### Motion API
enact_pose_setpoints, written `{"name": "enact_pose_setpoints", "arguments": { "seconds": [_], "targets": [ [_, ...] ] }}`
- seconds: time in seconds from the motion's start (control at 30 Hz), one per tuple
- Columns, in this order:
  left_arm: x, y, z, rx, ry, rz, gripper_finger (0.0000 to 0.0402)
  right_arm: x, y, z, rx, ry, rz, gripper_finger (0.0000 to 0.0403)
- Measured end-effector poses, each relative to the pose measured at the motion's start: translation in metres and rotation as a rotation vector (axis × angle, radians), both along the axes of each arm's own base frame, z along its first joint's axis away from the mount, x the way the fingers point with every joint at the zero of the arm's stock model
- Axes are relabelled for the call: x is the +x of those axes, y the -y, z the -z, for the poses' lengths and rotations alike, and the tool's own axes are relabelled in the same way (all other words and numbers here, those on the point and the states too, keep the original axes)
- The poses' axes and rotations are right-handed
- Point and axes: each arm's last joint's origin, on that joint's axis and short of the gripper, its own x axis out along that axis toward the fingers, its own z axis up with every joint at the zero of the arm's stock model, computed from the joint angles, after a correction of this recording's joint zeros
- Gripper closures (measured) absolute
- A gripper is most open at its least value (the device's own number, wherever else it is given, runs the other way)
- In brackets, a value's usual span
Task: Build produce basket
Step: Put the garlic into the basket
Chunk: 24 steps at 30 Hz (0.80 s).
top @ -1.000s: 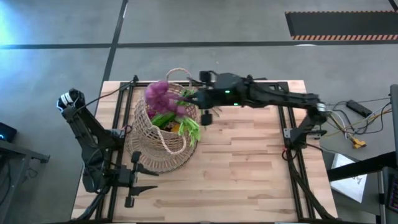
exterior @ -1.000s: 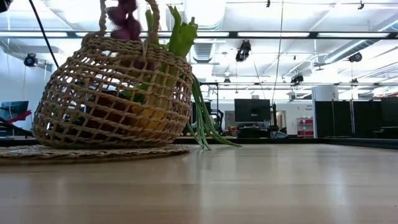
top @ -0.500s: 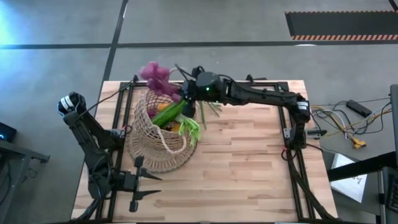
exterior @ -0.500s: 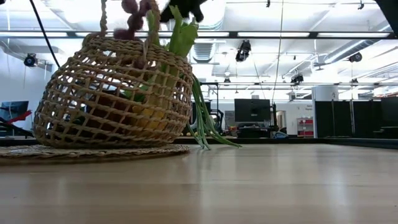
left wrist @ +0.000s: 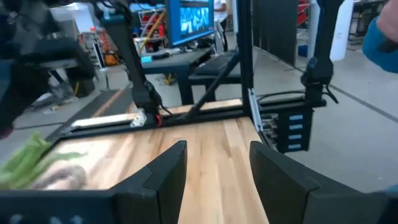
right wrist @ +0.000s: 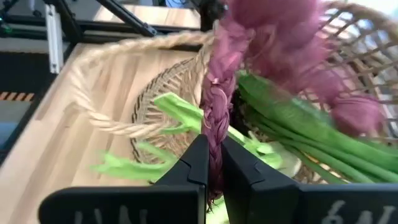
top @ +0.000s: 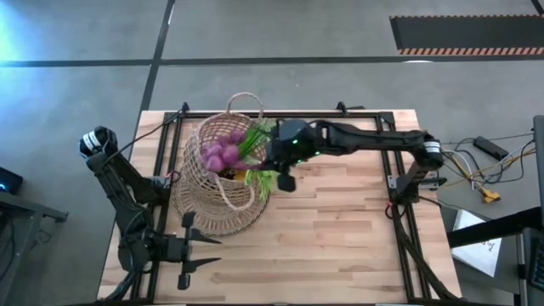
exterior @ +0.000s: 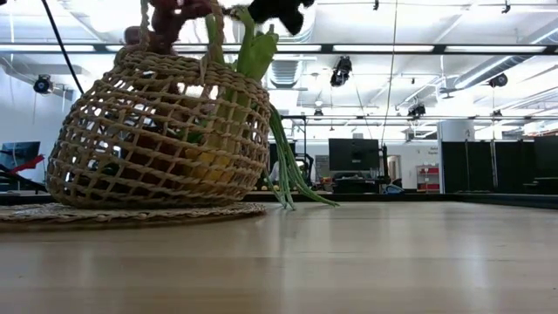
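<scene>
The tan wicker basket [top: 217,200] stands at the table's left centre, with a leek [right wrist: 298,127], green leaves [top: 265,180] and orange pieces [top: 240,175] in its mouth. The green leaves hang over the basket's right rim. A purple string of onions [top: 219,154] is at the basket's mouth and shows above the rim [exterior: 166,17] in the low view. My right gripper [right wrist: 214,167] is shut on this string just right of the basket [top: 276,161]. My left gripper [top: 194,248] waits open near the front left, with nothing between its fingers [left wrist: 217,174]. My right gripper pinches the onion string's braided stem [right wrist: 215,146] between its two fingers. It comes from the table's right, slanting down, and the braid runs on ahead of the fingers. The bulbs [right wrist: 280,43] are over the leek in the basket's mouth; whether they rest there I cannot tell.
A flat woven disc [exterior: 122,215] lies under the basket. One loop handle [top: 245,104] stands up at its far side, the other [top: 231,200] at its near side. Dark frame rails [top: 399,187] run along the table's sides. Bare wood [top: 340,238] lies to the right and front.
My right gripper first swung the onion string up over the basket's far rim. It then came down toward the near side, rolling and tipping downward, still shut on the braid. The bulbs have dropped from above the far handle into the basket's mouth.
</scene>
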Motion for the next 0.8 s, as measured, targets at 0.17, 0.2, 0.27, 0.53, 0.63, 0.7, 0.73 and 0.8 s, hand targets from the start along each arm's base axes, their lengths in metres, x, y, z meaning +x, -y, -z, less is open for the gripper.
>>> {"name": "enact_pose_setpoints", "arguments": {
  "seconds": [0.17,0.2,0.27,0.53,0.63,0.7,0.73,0.8],
  "targets": [
    [0.000,-0.001,-0.012,0.035,0.050,-0.043,0.0242,-0.025,0.000,-0.029,-0.028,-0.003,-0.009,0.0390],
    [0.001,-0.002,-0.014,0.037,0.062,-0.055,0.0242,-0.029,0.003,-0.032,-0.044,-0.002,-0.003,0.0390],
    [0.001,-0.003,-0.017,0.049,0.084,-0.081,0.0242,-0.034,0.014,-0.033,-0.067,-0.011,0.031,0.0390],
    [0.012,-0.013,-0.022,0.067,0.109,-0.145,0.0242,-0.016,0.065,0.007,-0.073,-0.134,0.161,0.0390],
    [0.016,-0.016,-0.022,0.066,0.109,-0.164,0.0242,-0.005,0.074,0.027,-0.081,-0.187,0.153,0.0390],
    [0.018,-0.018,-0.022,0.067,0.109,-0.173,0.0242,0.001,0.080,0.038,-0.088,-0.212,0.152,0.0390],
    [0.018,-0.018,-0.022,0.066,0.109,-0.176,0.0242,0.003,0.082,0.043,-0.095,-0.226,0.149,0.0390],
    [0.019,-0.019,-0.022,0.067,0.109,-0.181,0.0242,0.007,0.083,0.050,-0.113,-0.242,0.132,0.0390]
  ]
}}
